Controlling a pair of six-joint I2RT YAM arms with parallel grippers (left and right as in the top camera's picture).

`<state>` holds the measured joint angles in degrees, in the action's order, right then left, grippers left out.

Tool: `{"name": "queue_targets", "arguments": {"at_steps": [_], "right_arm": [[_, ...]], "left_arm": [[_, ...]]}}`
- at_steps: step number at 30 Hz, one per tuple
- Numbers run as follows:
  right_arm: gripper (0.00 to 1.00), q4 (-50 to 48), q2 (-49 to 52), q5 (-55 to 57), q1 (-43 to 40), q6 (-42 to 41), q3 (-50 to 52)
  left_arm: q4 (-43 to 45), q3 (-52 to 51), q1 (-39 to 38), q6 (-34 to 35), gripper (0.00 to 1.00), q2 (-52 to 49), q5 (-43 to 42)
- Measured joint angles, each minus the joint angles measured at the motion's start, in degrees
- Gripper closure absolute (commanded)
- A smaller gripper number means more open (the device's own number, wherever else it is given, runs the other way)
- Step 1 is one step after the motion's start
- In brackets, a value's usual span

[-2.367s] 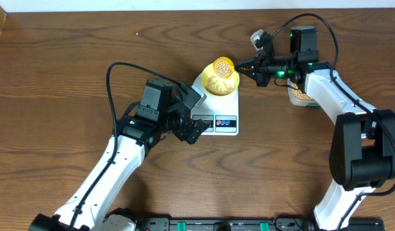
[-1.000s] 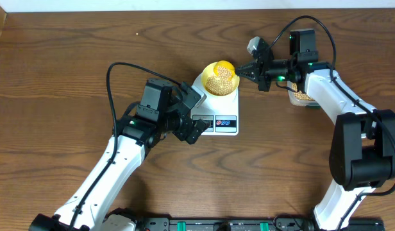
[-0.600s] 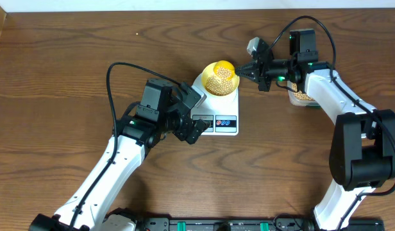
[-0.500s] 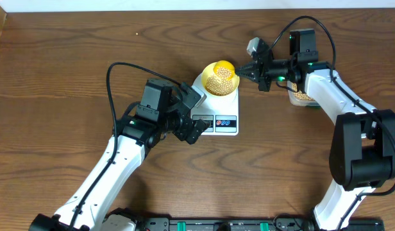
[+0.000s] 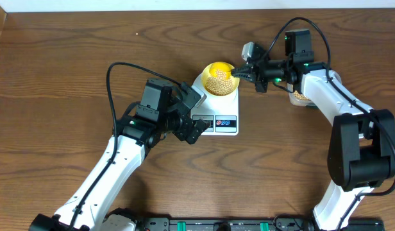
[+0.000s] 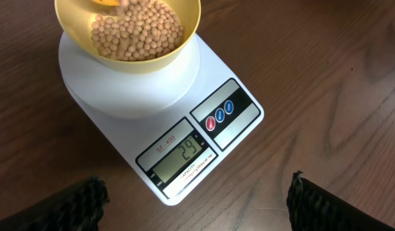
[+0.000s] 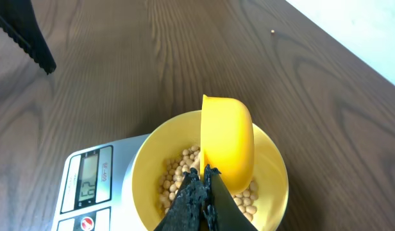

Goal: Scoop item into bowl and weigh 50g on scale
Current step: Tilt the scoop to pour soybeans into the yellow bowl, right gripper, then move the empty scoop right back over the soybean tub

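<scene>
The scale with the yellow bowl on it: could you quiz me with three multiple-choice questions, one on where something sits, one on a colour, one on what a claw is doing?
1. Where does the bowl stand?
A. On the bare table
B. On the scale
C. Inside a tub

2. What colours are the scale's three buttons?
A. Green and black
B. All white
C. Red and blue

3. What is the right claw doing?
A. Gripping the yellow scoop, tipped over the bowl
B. Hanging open and empty
C. Pressing a button

Answers:
1 B: the left wrist view shows the bowl sitting on the scale's round white top.
2 C: one red and two blue dots sit beside the display.
3 A: its fingers are shut on the scoop's handle, above the beans.
</scene>
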<state>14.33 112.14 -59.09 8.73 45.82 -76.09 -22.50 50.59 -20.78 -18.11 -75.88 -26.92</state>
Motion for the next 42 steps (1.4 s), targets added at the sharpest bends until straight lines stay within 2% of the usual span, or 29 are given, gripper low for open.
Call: {"name": "queue_targets", "arguments": {"at_steps": [14, 25, 31, 39, 42], "right_arm": [[0.99, -0.2, 0.0, 0.0, 0.0, 8.7, 0.0], [0.99, -0.8, 0.0, 0.0, 0.0, 8.9, 0.0], [0.99, -3.9, 0.0, -0.2, 0.0, -2.7, 0.0], [0.99, -15.4, 0.0, -2.7, -0.7, -28.7, 0.1], [0.99, -24.5, 0.0, -5.0, -2.6, -39.6, 0.3]], "left_arm": [[0.0, 0.0, 0.0, 0.0, 0.08, 0.0, 0.0], [0.0, 0.0, 0.0, 0.0, 0.08, 0.0, 0.0], [0.0, 0.0, 0.0, 0.0, 0.08, 0.0, 0.0], [0.0, 0.0, 0.0, 0.0, 0.08, 0.0, 0.0], [0.0, 0.0, 0.0, 0.0, 0.08, 0.0, 0.0]]}}
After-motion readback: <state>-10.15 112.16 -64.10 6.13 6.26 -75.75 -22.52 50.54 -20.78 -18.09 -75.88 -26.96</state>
